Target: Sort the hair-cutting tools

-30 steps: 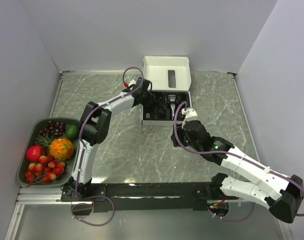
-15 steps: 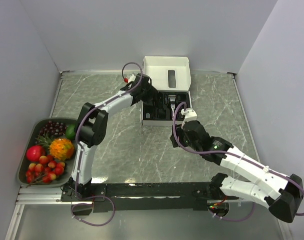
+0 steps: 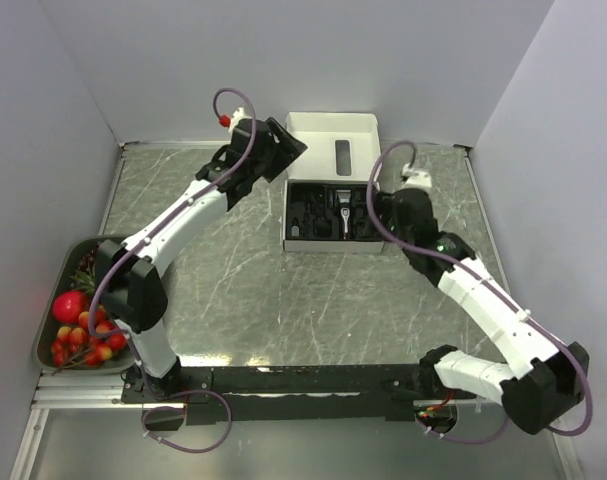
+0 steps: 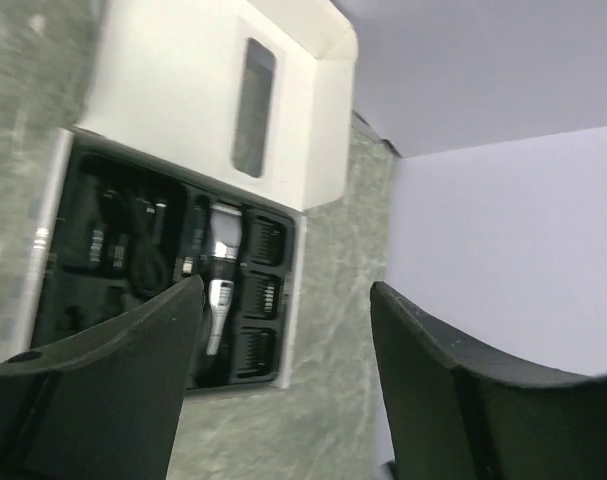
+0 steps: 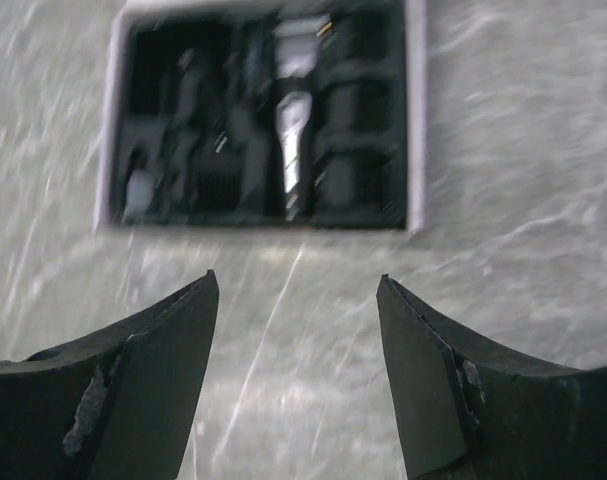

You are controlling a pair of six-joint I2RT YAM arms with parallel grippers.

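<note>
- Only the left arm has drawn back from the box. The left gripper, a second ago low over the compartments, now hangs raised at the box's 10 o'clock, beside the upright lid.
- Meanwhile the right gripper has swung from the box's 5 o'clock to its 3 o'clock, just off the box's right edge.
- Left fingers have gone from nearly closed to spread, and the wrist view shows nothing between them. Right fingers are likewise spread and empty.
- Inside the box, the clipper lies lengthwise in the middle slot of the black insert, at 12 o'clock on the worktop.
- On the clipper's 3 o'clock side, the guards sit in their own slots. Dark pieces on its 9 o'clock side are too dim to name.
- At the worktop's 8 o'clock the fruit lies well apart from all this.
- This reads as a release and retreat: the last piece is probably placed, the tools look housed, and the sorting seems finished or nearly so. Only the lid stands open.
</note>
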